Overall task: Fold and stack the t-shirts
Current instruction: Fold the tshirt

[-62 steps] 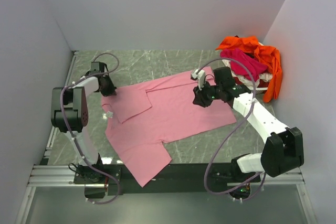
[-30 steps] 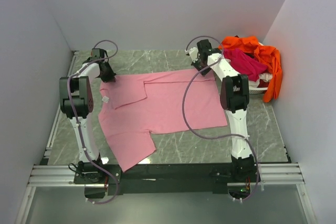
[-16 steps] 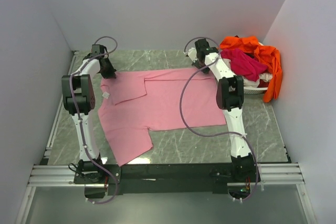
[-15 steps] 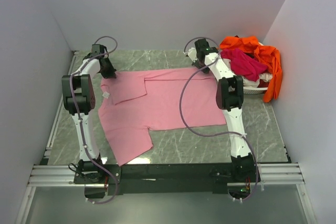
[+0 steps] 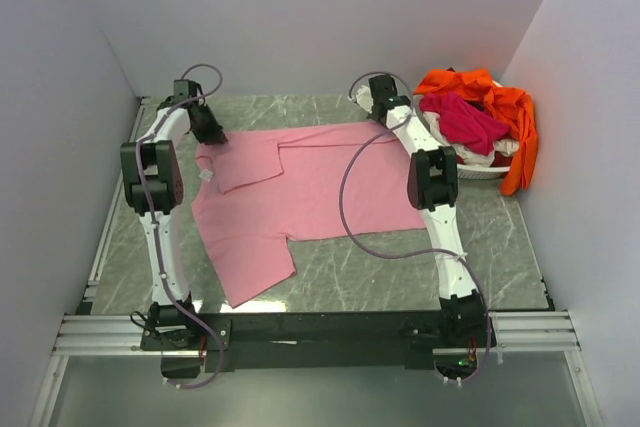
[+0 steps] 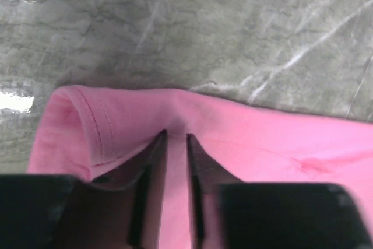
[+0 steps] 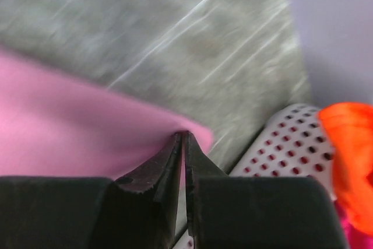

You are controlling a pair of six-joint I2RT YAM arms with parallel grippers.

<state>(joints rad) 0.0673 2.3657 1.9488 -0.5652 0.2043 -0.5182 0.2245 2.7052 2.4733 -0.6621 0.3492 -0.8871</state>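
Light pink t-shirt (image 5: 310,197) lies spread across the grey marbled tabletop (image 5: 340,282) in the middle of the overhead view. Its long top edge is pulled into a nearly straight line from the upper left towards the upper middle-right. Its collar flap sits in the upper left part of the cloth, and one sleeve trails down towards the lower left, ending close to the metal rail at the bottom.

Both arms are stretched far up the frame, one at each end of that top edge. The left tool (image 5: 212,135) sits at the upper left corner of the shirt. In the left wrist view its two dark fingers (image 6: 152,167) are drawn close, with a thin strip of pink cloth showing through the slight gap between them. A stitched hem curls over just to the left of them, and bare tabletop fills the upper half. The right tool (image 5: 386,119) is at the other end of the edge, in the upper middle-right. In the right wrist view its fingertips are pressed nearly together, pinching the rounded corner of the pink cloth.

At the upper right of the overhead view a white basket (image 5: 488,171) stands on the tabletop against the wall, just beside the right tool. Its perforated wall shows at the lower right of the right wrist view. Over the basket are heaped the magenta t-shirt (image 5: 465,119) and the orange t-shirt (image 5: 512,117). The orange one drapes down the basket's right side, and the magenta one lies crumpled on top towards the left.
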